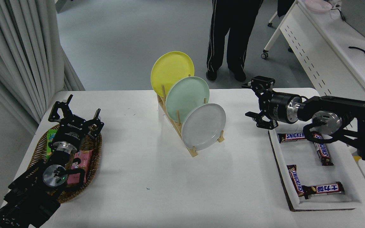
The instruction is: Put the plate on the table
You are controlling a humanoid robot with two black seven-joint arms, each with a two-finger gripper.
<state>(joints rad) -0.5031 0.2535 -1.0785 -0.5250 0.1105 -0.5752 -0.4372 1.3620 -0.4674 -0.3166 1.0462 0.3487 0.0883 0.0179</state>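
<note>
**Observer:** Where is the plate right now?

**Operator:** I see the grey-white plate (204, 126) standing on edge in the nearest slot of the wooden rack (187, 146), leaning back against the mint green plate (187, 98). The yellow plate (171, 73) stands behind both. The rack sits mid-way across the white table (157, 190).

**Observer:** And your working arm?

**Operator:** My right gripper (252, 100) hangs over the table to the right of the rack, pointing left toward the plates, its two fingers spread wide with nothing between them. It is apart from the grey-white plate, with bare table between the two.

**Observer:** What lies under that arm?

**Operator:** A white tray (282, 177) with a dark edge, holding four Snickers bars (291, 136). The arm crosses over its far end.

**Observer:** The other side?

**Operator:** My left gripper (74, 111) is parked at the lower left above a wicker basket (40, 148) with snack packets in it. Its fingers stand apart and hold nothing.

**Observer:** Anyone nearby?

**Operator:** A person's legs (230, 34) in dark trousers with white side stripes stand on the floor beyond the table's far edge, beside a white perforated desk on wheels (312, 60).
</note>
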